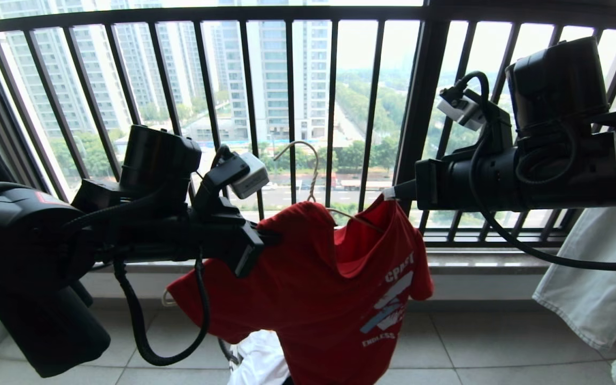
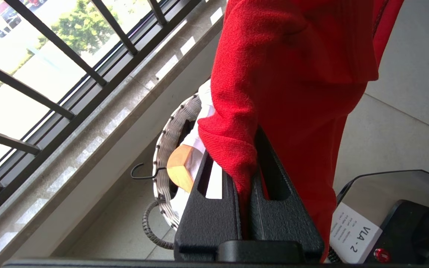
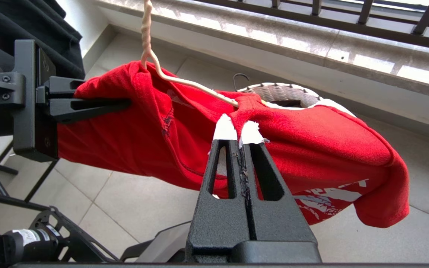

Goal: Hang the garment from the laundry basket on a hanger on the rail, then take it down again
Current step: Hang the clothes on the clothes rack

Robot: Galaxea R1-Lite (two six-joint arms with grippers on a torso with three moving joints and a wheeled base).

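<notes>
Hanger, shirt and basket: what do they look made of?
Hanger: thin wire with a cream coating, going by the twisted neck.
Shirt: soft red knit, probably cotton jersey; a fine ribbed weave shows, and it drapes limply.
Basket: woven wicker or plastic rattan, pale rim; I cannot tell which.

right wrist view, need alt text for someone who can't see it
A red T-shirt on a thin cream wire hanger is held up between two black grippers: the right gripper pinches one shoulder, the left gripper the other. Behind it are a pale woven basket, grey floor tiles and a stone sill under a dark railing.
</notes>
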